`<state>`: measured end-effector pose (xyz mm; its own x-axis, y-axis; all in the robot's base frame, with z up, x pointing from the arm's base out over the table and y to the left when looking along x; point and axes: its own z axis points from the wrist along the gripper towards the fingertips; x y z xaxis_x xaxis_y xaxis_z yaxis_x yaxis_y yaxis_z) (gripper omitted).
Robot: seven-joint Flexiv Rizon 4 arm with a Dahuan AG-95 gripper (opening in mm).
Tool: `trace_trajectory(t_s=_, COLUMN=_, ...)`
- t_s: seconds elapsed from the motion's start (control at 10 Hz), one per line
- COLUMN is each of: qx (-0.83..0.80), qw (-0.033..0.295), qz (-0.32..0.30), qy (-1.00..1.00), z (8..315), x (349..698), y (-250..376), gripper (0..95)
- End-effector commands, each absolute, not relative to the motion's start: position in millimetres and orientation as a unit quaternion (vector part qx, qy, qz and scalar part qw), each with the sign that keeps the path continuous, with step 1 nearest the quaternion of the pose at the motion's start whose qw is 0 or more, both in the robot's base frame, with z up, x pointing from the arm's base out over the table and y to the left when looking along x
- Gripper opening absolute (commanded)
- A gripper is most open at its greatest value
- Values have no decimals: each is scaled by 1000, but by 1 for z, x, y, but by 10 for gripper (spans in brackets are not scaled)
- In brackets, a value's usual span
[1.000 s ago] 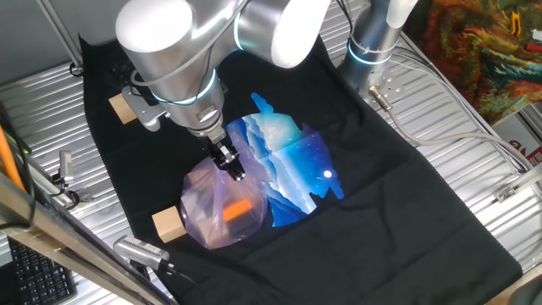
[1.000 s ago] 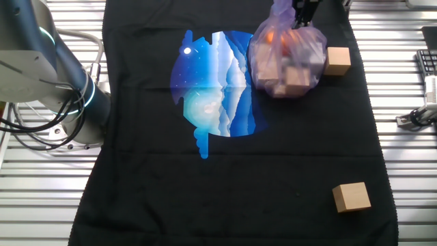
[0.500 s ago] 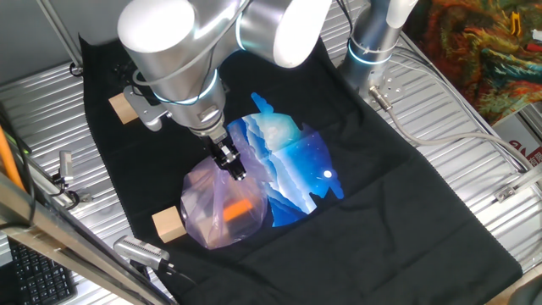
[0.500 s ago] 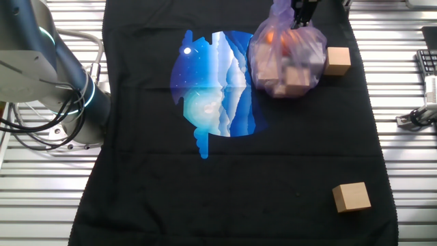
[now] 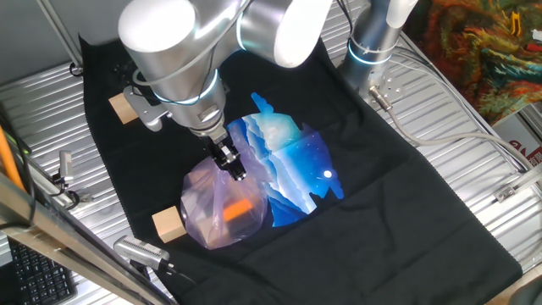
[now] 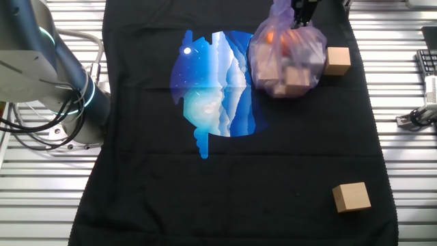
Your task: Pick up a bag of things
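Note:
The bag of things (image 5: 212,203) is a translucent pale purple plastic bag lying on the black cloth (image 5: 406,212), with an orange item (image 5: 238,209) showing through it. In the other fixed view the bag (image 6: 287,58) holds wooden blocks and its neck is gathered upward. My gripper (image 5: 231,167) comes down on the bag's top edge with its fingers close together, pinching the plastic. In the other fixed view the gripper (image 6: 299,17) is at the frame's top edge, mostly cut off.
A blue-and-white picture is printed on the cloth right beside the purple bag. One wooden cube (image 5: 168,224) touches the purple bag's left side; another (image 5: 124,108) sits at the cloth's far corner. The arm base (image 5: 371,38) stands at the back. Ribbed metal table surrounds the cloth.

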<state>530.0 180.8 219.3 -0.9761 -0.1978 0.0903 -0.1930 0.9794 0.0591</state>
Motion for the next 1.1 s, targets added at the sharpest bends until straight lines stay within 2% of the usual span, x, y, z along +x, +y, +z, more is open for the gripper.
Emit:
trace_trajectory(t_s=0.1, qx=116, qw=39, qz=-17, qy=-992, z=219, x=529, y=180, gripper=760)
trace_trajectory(t_s=0.3, qx=146, qw=42, qz=12, qy=-988, z=219, x=529, y=180, gripper=760)
trace_trajectory(t_s=1.1, qx=150, qw=51, qz=3, qy=-987, z=219, x=529, y=180, gripper=760)
